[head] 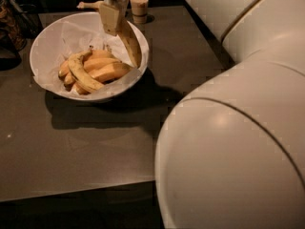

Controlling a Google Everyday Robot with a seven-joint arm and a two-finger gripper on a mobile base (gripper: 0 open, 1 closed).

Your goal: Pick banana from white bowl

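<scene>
The white bowl (52,42), lined with crinkled white paper, stands at the back left of the dark table. My gripper (113,26) is above the bowl's right half and is shut on the banana (132,46). The banana hangs slanting down to the right from the fingers, and its lower end is just inside the bowl's right rim. A slimmer curved banana (80,75) and orange pieces (108,71) lie in the bowl.
A cup of pale brown drink (139,5) stands just behind the bowl. The held banana's stem end sticks out left from my fingers. Dark objects (12,27) stand at the far left. My white arm (238,128) fills the right side. The table's front edge (71,192) is near.
</scene>
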